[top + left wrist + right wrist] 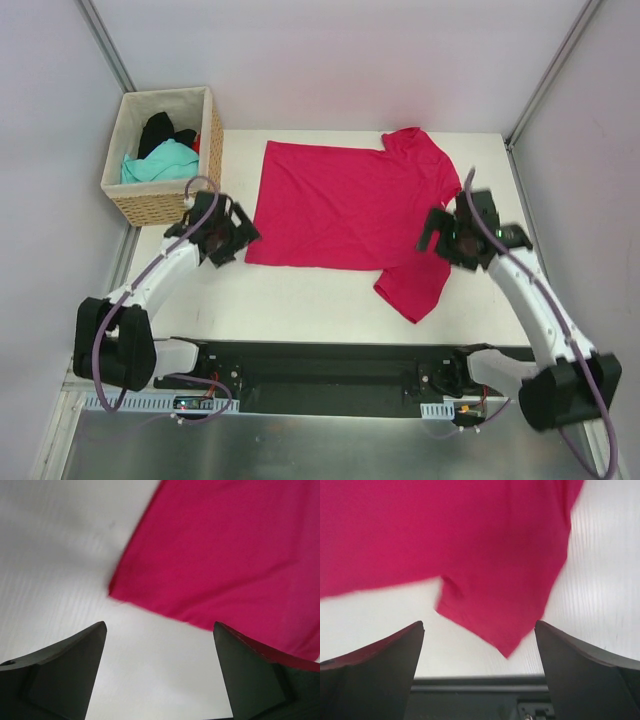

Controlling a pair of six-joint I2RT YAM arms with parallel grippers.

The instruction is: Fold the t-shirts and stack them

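A crimson-pink t-shirt (350, 205) lies spread flat on the white table (300, 300), one sleeve pointing to the near right. My left gripper (238, 233) hovers open just left of the shirt's near-left hem corner. In the left wrist view the left gripper (159, 625) has only bare table between its fingers, and the shirt (225, 555) lies just beyond. My right gripper (434, 232) stands open over the shirt's right side by the near sleeve. Its wrist view shows the right gripper (479, 624) empty above the sleeve tip (505, 620). A teal t-shirt (160, 165) and a black one (157, 130) lie bunched in the basket.
The wicker basket (213, 135) stands at the table's far left corner, close behind my left gripper. White walls enclose the table on three sides. A black rail (320, 365) with both arm bases runs along the near edge.
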